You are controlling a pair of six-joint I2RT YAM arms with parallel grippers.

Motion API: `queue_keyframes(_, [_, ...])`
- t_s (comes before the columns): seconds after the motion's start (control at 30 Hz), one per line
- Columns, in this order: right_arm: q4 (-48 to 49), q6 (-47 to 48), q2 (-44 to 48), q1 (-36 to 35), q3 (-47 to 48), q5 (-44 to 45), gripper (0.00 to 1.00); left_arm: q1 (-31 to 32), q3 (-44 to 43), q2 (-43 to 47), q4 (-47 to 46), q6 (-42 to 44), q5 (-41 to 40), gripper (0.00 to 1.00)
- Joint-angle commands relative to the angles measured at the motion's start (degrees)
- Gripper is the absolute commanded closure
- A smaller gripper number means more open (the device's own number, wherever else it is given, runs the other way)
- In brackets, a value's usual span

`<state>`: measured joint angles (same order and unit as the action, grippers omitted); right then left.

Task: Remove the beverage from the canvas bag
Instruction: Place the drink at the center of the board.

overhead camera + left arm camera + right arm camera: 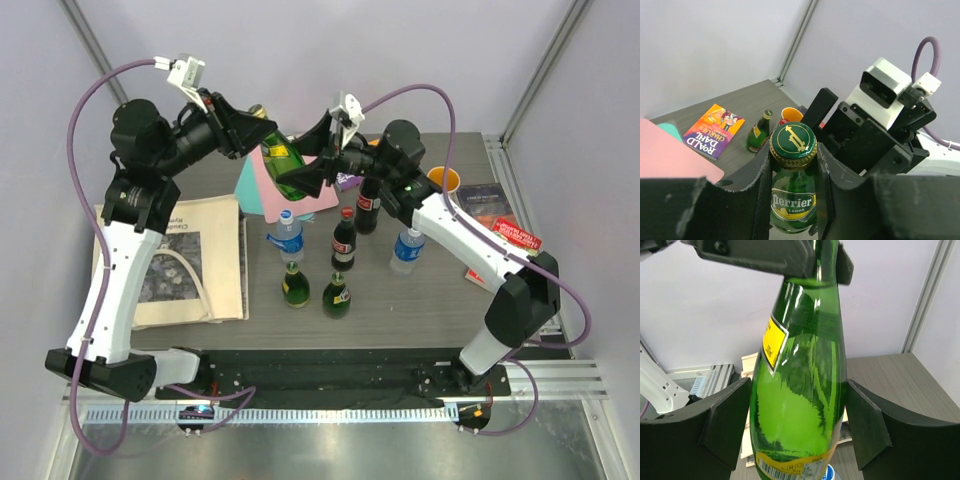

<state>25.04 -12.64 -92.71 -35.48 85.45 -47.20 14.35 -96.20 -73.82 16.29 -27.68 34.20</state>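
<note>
Your left gripper (792, 164) is nearly closed on the neck of the green Perrier bottle (792, 202), just under its green cap (793, 140); it holds the bottle in the air, tilted, above the pink sheet (270, 190) at the far edge of the table (420, 300). Your right gripper (797, 425) has its jaws wide, one on each side of the bottle's body; the pads (725, 425) are very near the glass, and whether they touch it you cannot tell. The canvas bag (215, 235) lies flat along the left edge of the table, printed side up, well apart from the bottle; six other bottles (343, 240) stand near the middle.
</note>
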Motion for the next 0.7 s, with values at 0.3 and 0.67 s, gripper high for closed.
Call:
queue_keyframes(0.3, [12.85, -9.07, 5.61, 0.77, -0.82, -1.49, 0.21, -1.17, 1.28, 3.68, -6.71, -0.01, -2.64, 1.00])
queue_keyframes(0.67, [6.52, -6.43, 8.59, 11.73, 2.35, 2.90, 0.21, -1.08, 3.30, 5.79, -4.87, 4.30, 3.06, 1.00])
